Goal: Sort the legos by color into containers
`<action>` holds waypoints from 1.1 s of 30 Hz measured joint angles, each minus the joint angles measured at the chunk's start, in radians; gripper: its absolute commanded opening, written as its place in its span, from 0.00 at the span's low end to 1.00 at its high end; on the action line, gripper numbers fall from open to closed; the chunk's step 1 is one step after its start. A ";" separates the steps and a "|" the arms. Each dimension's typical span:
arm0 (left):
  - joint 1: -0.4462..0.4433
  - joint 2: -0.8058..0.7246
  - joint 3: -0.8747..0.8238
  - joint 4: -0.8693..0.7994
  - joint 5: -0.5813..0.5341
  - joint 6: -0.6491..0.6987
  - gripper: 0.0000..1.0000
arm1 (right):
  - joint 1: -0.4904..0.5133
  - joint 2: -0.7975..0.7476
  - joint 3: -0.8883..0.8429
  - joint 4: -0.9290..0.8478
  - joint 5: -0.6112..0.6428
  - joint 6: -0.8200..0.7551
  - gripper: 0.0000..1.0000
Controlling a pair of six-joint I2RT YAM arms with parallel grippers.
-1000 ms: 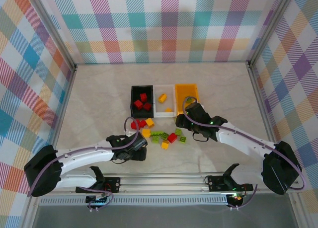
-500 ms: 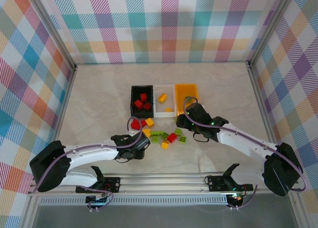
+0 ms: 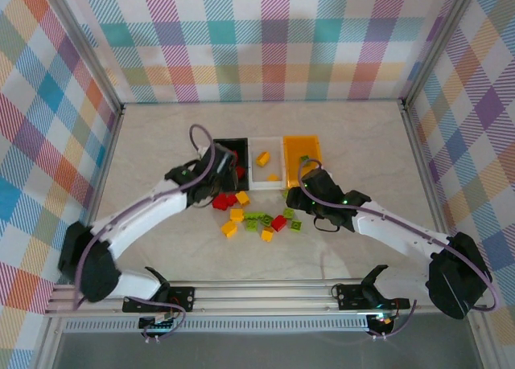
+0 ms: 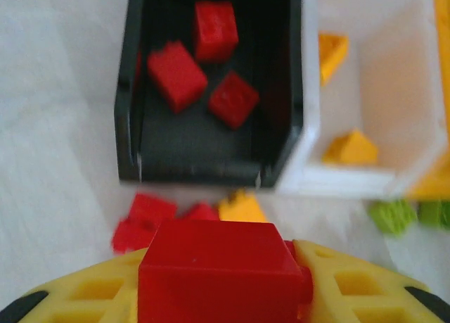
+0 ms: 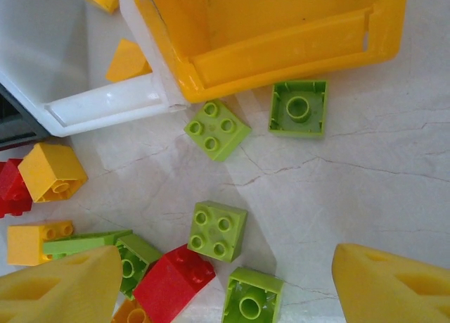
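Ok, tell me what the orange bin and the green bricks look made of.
Orange bin: likely molded plastic, smooth, slightly glossy, with a thin rim and soft highlights. Green bricks: hard plastic, it seems, satin finish, crisp molded studs.

Three bins are counted: black bin (holding three red bricks), white bin (holding two yellow bricks), orange bin.

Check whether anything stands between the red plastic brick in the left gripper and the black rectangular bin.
Nothing visible does. The left gripper holds the red plastic brick just short of the black rectangular bin, whose open top shows bare floor beside three red bricks.
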 measured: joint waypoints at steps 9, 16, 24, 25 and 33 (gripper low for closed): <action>0.109 0.406 0.299 0.009 -0.001 0.053 0.54 | 0.000 0.000 -0.011 0.000 -0.018 -0.002 0.79; 0.114 0.489 0.452 -0.042 -0.001 0.079 0.73 | 0.034 0.000 -0.023 0.003 -0.056 -0.043 0.78; 0.101 0.358 0.370 -0.023 0.057 0.078 1.00 | 0.152 0.053 -0.011 0.019 -0.068 -0.117 0.75; 0.094 0.302 0.321 -0.013 0.068 0.071 1.00 | 0.166 0.079 0.000 0.018 -0.068 -0.127 0.75; -0.062 -0.179 -0.084 0.073 0.100 0.005 1.00 | 0.223 0.272 0.121 0.011 -0.039 -0.179 0.74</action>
